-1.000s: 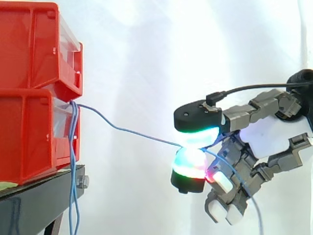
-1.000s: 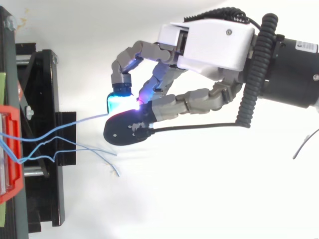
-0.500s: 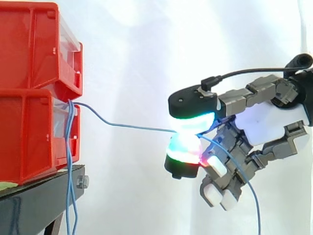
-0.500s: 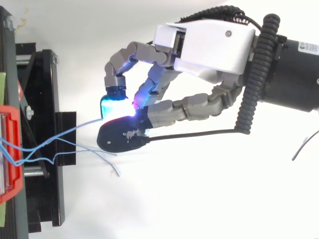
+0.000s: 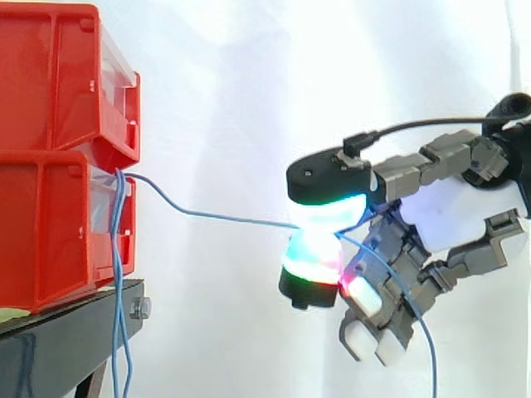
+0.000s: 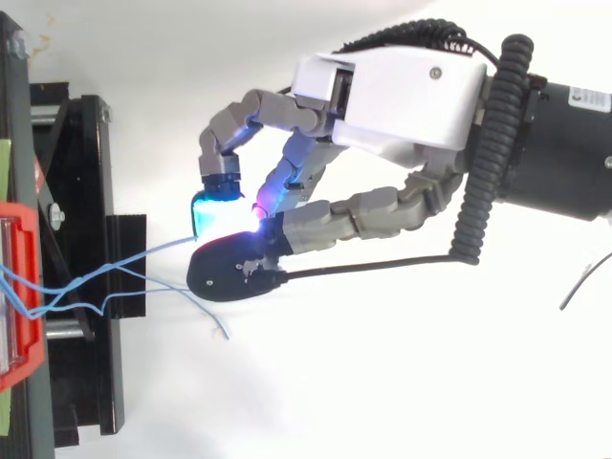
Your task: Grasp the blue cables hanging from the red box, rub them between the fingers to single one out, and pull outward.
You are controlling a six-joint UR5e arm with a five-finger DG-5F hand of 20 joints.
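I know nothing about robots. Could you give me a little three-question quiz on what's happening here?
1. True or false: the robot's hand pinches one thin blue cable between glowing fingertips.
2. Where does that cable start? A at the stacked red plastic bins; B on the floor; C at the ceiling.
3. Fill in: the other thin blue cables hang ___ beside the lower bin.
Key: 1 true; 2 A; 3 down.
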